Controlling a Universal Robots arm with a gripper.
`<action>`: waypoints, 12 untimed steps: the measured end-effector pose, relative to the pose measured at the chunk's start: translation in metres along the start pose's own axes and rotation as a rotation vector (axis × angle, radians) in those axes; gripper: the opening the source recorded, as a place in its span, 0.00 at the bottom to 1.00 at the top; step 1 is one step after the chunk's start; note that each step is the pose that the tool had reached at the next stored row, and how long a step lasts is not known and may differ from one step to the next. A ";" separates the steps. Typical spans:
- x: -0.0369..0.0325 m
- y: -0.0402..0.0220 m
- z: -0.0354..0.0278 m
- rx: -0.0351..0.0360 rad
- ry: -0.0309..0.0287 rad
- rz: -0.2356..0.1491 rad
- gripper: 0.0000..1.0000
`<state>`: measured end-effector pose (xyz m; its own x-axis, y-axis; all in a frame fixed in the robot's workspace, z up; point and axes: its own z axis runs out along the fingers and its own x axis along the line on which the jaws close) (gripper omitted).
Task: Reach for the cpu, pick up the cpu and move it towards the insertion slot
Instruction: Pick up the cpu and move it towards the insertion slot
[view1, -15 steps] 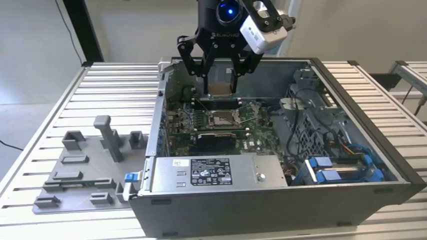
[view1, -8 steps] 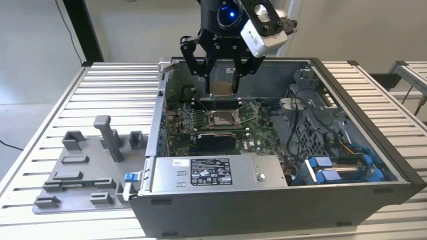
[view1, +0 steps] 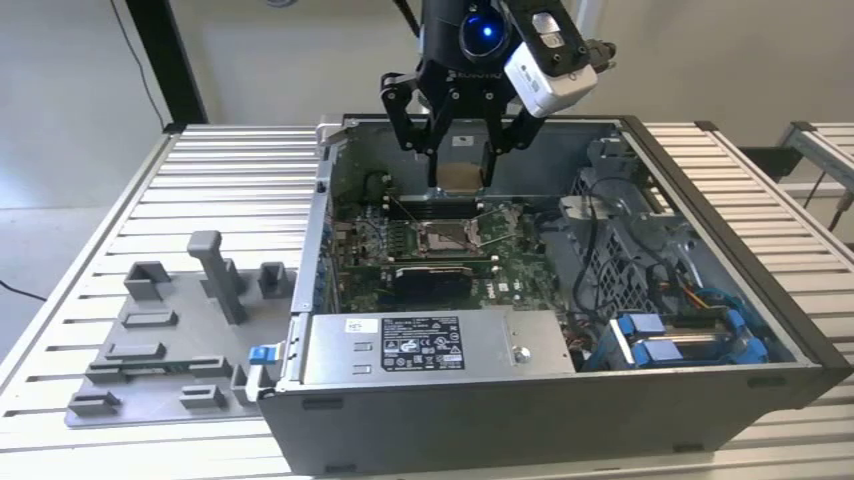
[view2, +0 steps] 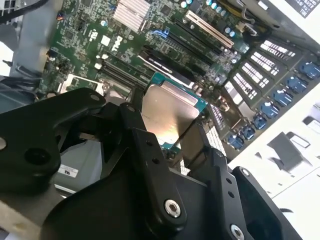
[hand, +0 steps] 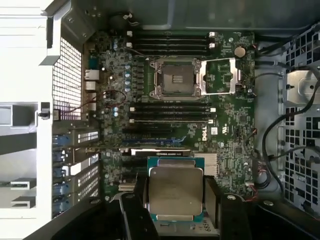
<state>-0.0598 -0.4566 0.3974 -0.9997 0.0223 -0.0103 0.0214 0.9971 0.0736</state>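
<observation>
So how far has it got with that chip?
Picked up: the gripper holds the cpu by its edges, above the open computer case. In hand: carrying it over the motherboard. Left: the insertion slot sits open, empty, off to one side.

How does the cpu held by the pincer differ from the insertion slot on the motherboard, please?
The cpu is clamped in the pincer above the board, whereas the insertion slot is fixed into the green motherboard. The cpu shows a plain silvery metal top; the insertion slot has a dark centre inside a shiny frame, with its cover plate swung open beside it. Both are roughly square.
</observation>
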 end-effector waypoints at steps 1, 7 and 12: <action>0.0000 0.0000 0.0000 -0.0002 -0.0001 0.000 0.00; -0.0013 0.0061 0.0005 -0.0002 -0.0001 0.000 0.00; -0.0022 0.0253 0.0021 -0.0002 -0.0003 0.000 0.00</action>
<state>-0.0570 -0.4313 0.3972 -0.9997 0.0223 -0.0106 0.0215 0.9970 0.0738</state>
